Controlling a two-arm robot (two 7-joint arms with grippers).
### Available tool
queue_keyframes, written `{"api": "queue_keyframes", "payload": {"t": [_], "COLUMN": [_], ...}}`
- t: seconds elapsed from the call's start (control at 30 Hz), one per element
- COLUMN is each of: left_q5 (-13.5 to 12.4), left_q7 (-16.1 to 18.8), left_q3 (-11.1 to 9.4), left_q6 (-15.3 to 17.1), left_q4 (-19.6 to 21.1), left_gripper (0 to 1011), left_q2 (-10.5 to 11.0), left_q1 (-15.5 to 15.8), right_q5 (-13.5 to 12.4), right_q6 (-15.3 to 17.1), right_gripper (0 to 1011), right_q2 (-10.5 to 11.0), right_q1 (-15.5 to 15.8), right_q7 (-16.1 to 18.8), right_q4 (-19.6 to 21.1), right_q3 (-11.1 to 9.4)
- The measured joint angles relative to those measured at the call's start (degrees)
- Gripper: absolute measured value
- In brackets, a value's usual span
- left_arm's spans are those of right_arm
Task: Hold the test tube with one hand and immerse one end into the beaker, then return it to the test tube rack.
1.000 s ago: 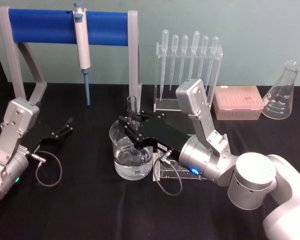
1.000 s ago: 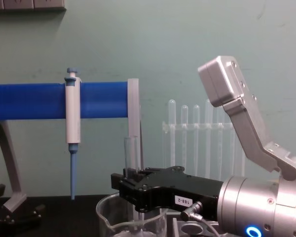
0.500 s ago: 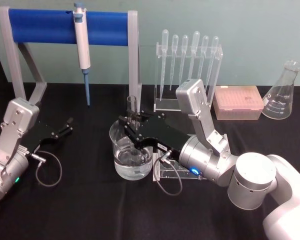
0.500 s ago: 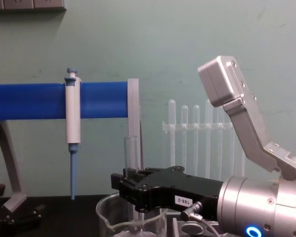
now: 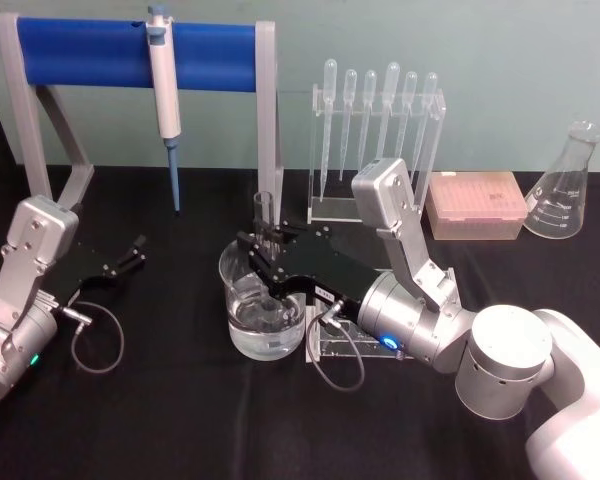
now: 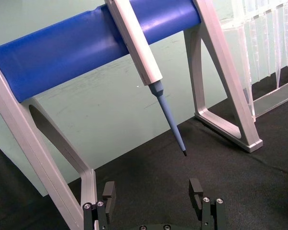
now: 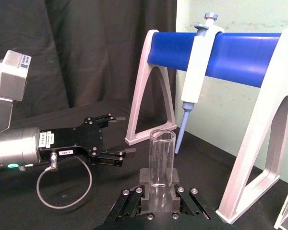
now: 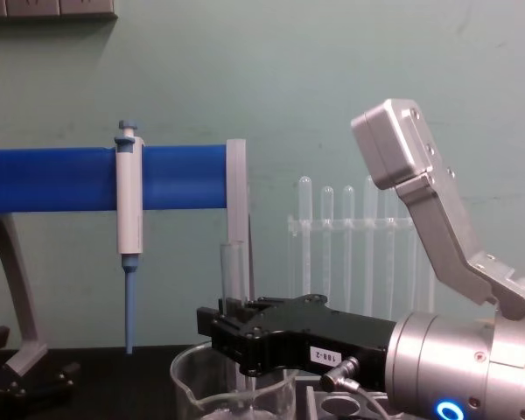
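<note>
While I watch, nothing shifts from a second ago: the right gripper [image 5: 265, 262] keeps its jaws pinched on the test tube [image 5: 264, 206], upright in the beaker [image 5: 242, 335], lower end seemingly dipped. The return trip remains. The left gripper [image 5: 135, 250] rests aside, jaws spread.

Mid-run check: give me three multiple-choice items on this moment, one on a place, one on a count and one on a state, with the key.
1. Where is the test tube?
A. lying flat, released
B. upright over the beaker, in the right gripper
C. tipped upside down

2. How many pipettes hang in the clear stand?
A. three
B. six
C. ten

3. How is the left gripper?
A. open, empty
B. shut on the test tube
C. shut on a pipette

Key: 1 B, the right wrist view shows it clamped upright. 2 B, the head view shows six bulbs. 3 A, its jaws stand apart with nothing between them.
</note>
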State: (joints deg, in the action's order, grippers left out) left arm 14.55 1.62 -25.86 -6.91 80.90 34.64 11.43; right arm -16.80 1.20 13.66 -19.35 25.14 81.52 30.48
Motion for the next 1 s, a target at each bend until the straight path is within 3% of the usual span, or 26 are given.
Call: {"api": "queue_keyframes", "payload": {"t": [1.0], "left_q5": [0.0], "left_q7": [0.0], "left_q3": [0.0], "left_q6": [0.0], "left_q4": [0.0], "left_gripper": [1000], "left_q2": [0.0], "left_q1": [0.0], "right_q5": [0.0], "right_q6": [0.0], "right_gripper": [225], "right_q2": [0.0], "right_q1": [0.0], "right_q7": [0.0], "right_q4": [0.0], "right_q3": [0.0]}}
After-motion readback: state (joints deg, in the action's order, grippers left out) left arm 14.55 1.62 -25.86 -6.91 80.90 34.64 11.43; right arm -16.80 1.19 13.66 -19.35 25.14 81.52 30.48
